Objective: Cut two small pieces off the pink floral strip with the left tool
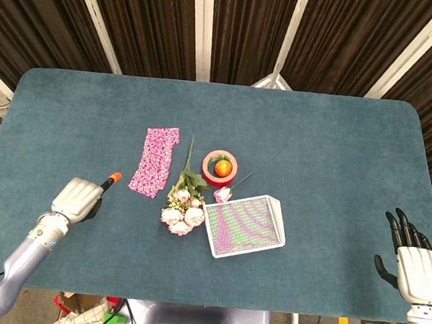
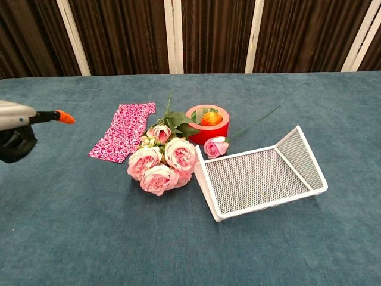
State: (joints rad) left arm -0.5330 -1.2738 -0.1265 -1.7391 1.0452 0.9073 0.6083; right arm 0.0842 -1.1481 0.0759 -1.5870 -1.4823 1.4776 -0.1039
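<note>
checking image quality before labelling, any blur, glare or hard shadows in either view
Head view: even light, no glare, pink floral fabric strip sharp, white wire mesh basket shows coloured moiré. Chest view: soft shadows only, left hand cropped at the frame edge, its orange-tipped tool crisp.

Soft matt cloth below, hard shiny bits on top.

The table (image 1: 340,143) wore a teal, felt-like cover, matt and faintly napped. The pink floral strip (image 1: 155,161) looked like thin printed fabric or paper, flat and dull. The roses (image 2: 162,164) seemed artificial, their petals cloth-like. The basket (image 2: 262,173) was white-coated wire mesh. The red ring (image 2: 208,124) looked like smooth plastic, slightly glossy. The left hand (image 1: 77,198) had a pale, smooth shell and gripped a tool (image 1: 112,180) with a glossy orange tip.
</note>
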